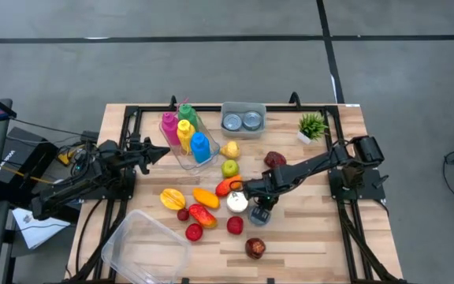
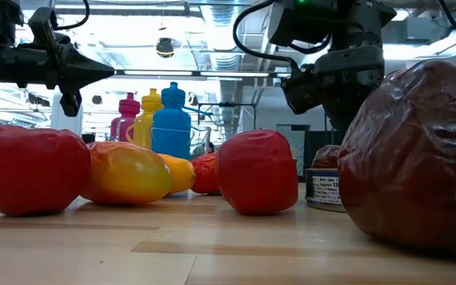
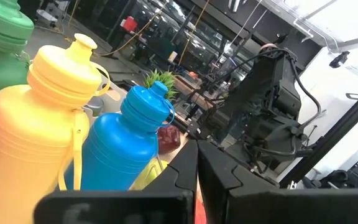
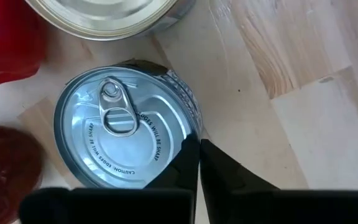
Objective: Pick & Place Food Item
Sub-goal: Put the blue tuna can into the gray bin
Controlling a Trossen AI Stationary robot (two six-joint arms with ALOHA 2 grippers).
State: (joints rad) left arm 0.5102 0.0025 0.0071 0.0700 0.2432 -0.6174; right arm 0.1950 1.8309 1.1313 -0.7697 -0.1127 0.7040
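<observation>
My right pincer (image 1: 262, 207) is pinched together on the rim of a pull-tab can (image 4: 126, 127) near the middle of the worktop (image 1: 314, 237). On the can's lid (image 4: 120, 118) I make out embossed words, "EDGES WILL BE SHARP", with more letters along the rim that are too fine for me to read. In the low view the can carries a white label with dark print I can't make out. A second can (image 1: 237, 202), its pale top up, stands just beside this one.

Over by the far edge sits a grey tray (image 1: 243, 120) holding two more cans side by side. To its left, a clear bin (image 1: 187, 151) holds four bottles: pink (image 1: 169, 125), green (image 1: 186, 112), yellow (image 1: 184, 132) and blue (image 1: 200, 147). At the near left corner a clear plastic tub (image 1: 144, 246) overhangs the worktop's edge.

Toy fruit and vegetables (image 1: 203, 207) lie scattered between the bin and the near edge. A small potted plant (image 1: 312, 126) stands near the far right corner.

My left pincer (image 1: 162, 152) is closed on nothing, waiting beside the bottles at the left side.
</observation>
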